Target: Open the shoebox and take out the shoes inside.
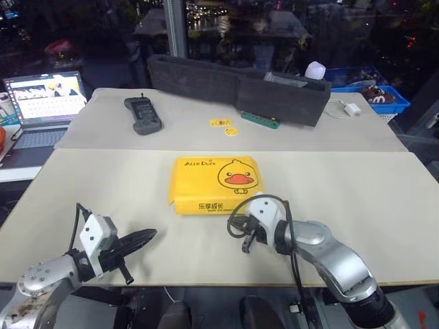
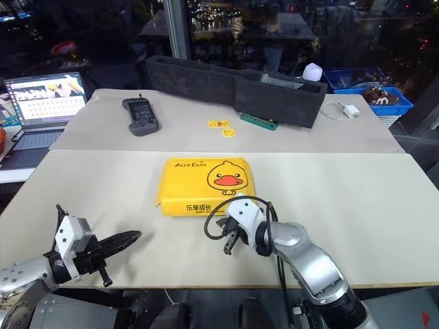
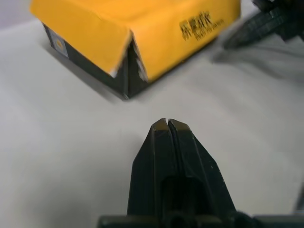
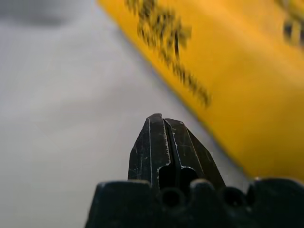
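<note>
Two pincers, both pressed shut and empty, face the shoebox [image 1: 216,185] lying lid-on mid-counter, long axis crosswise — the right pincer [image 1: 245,245] sits just before its front edge, nearer than the left pincer [image 1: 147,236].

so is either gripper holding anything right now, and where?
Nothing held. The left gripper and right gripper are both shut on nothing, near the closed shoebox but apart from it.
</note>
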Controlling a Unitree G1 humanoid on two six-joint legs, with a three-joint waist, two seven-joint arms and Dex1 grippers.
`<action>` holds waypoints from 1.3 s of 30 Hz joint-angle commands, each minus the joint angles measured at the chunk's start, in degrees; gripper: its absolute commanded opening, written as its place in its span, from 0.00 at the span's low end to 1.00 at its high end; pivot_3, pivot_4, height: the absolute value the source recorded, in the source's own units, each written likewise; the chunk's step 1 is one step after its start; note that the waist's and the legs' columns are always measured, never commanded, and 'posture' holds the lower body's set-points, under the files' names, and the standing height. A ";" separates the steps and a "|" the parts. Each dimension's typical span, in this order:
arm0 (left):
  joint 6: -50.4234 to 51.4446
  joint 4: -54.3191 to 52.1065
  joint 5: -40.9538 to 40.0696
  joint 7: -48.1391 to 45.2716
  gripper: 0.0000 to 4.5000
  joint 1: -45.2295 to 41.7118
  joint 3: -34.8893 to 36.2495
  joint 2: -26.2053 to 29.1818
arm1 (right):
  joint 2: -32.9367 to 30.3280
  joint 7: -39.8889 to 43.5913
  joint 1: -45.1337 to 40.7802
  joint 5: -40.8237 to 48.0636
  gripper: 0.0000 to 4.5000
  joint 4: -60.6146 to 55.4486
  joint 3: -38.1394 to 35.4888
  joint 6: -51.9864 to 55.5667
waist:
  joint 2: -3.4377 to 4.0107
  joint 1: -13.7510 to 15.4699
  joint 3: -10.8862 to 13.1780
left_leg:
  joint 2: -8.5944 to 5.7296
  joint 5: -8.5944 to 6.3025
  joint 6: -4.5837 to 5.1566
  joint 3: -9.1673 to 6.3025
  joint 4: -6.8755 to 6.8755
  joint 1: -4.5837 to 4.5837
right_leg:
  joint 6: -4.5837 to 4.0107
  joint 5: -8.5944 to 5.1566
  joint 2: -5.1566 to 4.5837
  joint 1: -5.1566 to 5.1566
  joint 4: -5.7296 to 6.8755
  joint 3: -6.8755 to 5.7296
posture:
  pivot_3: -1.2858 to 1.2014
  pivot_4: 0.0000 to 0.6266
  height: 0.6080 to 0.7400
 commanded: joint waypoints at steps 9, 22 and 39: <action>-1.21 -2.30 0.10 0.63 0.01 -0.78 -0.53 0.31 | 1.42 -0.40 -6.99 4.58 0.00 -3.65 -6.79 3.32 | 0.01 -0.09 0.00 | 0.00 0.00 0.00 0.01 -0.01 -0.04 | 0.00 -0.01 0.00 -0.03 -0.03 0.00 | 0.52 0.24 0.81; -1.12 -1.73 0.20 0.41 0.01 -1.77 -0.87 0.64 | -5.68 2.83 1.42 1.46 0.00 -4.24 1.10 0.67 | -0.02 -0.37 -0.01 | 0.00 -0.01 0.01 0.03 -0.01 -0.04 | -0.04 -0.04 -0.01 -0.05 -0.01 0.01 | 0.52 0.24 0.81; -0.78 1.20 0.19 -0.75 0.01 -5.51 -1.24 2.38 | 8.10 -9.43 6.54 -0.69 0.00 1.14 -7.88 -6.69 | -0.03 -0.24 -0.01 | -0.01 0.00 0.01 0.02 -0.01 -0.03 | -0.03 -0.03 -0.01 -0.04 0.01 0.02 | 0.52 0.24 0.81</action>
